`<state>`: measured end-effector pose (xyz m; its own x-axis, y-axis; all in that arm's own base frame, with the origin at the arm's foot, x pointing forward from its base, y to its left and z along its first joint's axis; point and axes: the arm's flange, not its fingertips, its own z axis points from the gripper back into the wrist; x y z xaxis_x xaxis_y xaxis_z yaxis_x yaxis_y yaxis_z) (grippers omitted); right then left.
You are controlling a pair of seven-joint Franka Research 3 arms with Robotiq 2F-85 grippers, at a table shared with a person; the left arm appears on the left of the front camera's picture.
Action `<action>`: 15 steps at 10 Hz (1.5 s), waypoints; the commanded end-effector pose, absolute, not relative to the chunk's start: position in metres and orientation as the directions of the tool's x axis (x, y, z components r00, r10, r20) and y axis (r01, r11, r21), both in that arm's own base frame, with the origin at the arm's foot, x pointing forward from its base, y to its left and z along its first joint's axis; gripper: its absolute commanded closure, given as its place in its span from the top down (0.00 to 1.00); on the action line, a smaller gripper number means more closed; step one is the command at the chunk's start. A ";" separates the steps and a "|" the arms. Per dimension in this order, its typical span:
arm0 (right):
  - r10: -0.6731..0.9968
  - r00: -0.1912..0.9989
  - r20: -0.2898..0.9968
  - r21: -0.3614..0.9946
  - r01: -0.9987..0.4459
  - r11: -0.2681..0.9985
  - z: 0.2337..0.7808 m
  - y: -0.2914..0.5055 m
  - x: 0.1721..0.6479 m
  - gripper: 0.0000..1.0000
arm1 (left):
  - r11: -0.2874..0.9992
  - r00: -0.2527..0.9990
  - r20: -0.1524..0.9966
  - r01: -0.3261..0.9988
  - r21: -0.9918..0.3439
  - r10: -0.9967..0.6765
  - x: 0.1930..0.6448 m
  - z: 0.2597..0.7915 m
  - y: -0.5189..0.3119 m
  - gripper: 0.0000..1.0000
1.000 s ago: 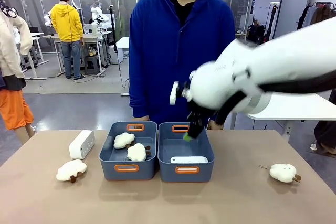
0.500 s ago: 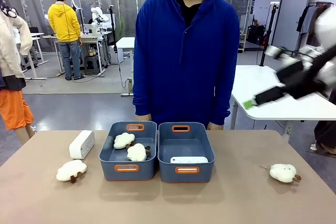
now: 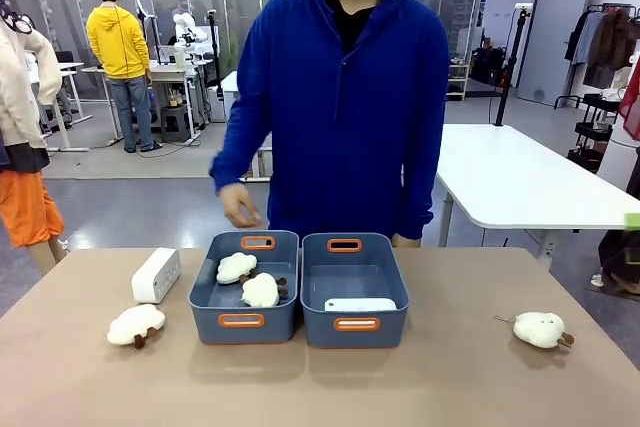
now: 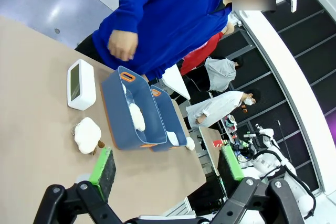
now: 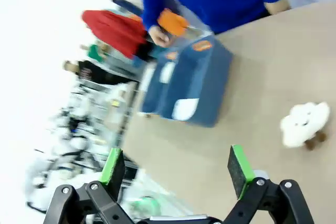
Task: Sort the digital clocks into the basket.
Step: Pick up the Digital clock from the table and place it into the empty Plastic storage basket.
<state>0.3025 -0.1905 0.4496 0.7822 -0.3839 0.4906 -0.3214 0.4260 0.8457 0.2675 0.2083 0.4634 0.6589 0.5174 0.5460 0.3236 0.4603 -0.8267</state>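
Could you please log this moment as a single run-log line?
basket: one clock inside | second clock on table, left | left gripper open | right gripper open

Front cam faces person across worktop, mid-range. Wrist cams high, rolled, both sharing slate-blue bins; right one blurred, probably off right end.

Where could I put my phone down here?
Bare: the table's near strip before the left bin and right bin, and between that bin and the right-hand plush toy. Crowded: the left end, with a clock and left plush.
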 end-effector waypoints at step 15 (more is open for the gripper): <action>-0.384 0.782 0.491 0.846 -0.321 0.426 0.450 -0.191 0.303 1.00 | 0.708 0.591 0.744 0.379 -0.596 0.310 0.201 0.509 0.255 1.00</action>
